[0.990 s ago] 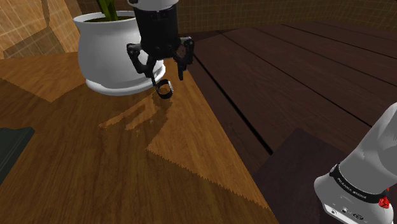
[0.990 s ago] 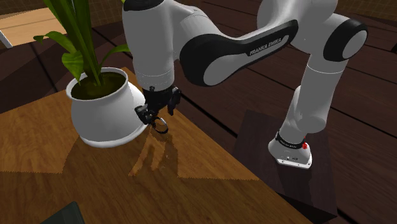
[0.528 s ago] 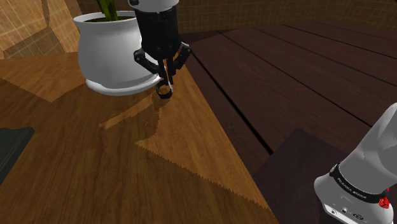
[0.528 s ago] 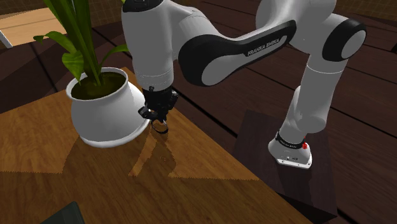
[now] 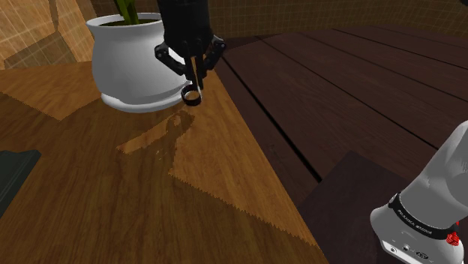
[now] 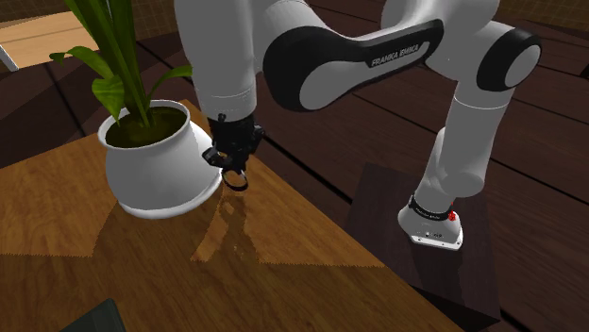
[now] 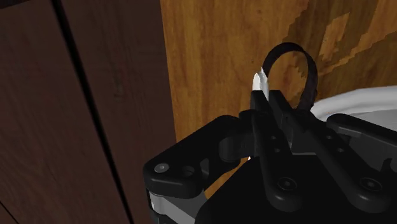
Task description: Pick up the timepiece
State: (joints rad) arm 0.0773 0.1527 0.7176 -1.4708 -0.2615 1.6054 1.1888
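Note:
The timepiece is a small wristwatch point(image 5: 193, 95) with a black looped strap and a pale face. It hangs off the wooden table, clasped in my gripper point(image 5: 194, 76), which is shut on it right beside the white plant pot point(image 5: 129, 61). From the second exterior view the watch point(image 6: 235, 181) dangles just under the black fingers point(image 6: 232, 162), above the table near its edge. In the wrist view the strap loop point(image 7: 299, 67) sticks out past the closed fingers point(image 7: 270, 111), with the pale face edge point(image 7: 258, 81) showing.
The pot point(image 6: 156, 166) holds a green leafy plant point(image 6: 111, 57). The wooden table point(image 5: 150, 195) ends close to the shoulder view's right of the gripper, with dark plank floor point(image 5: 345, 82) beyond. A dark flat object point(image 5: 13, 174) lies at the table's left. The stand point(image 6: 425, 245) is lower right.
The fingers have closed on the watch, and the gripper has risen a little, lifting the watch off the table.

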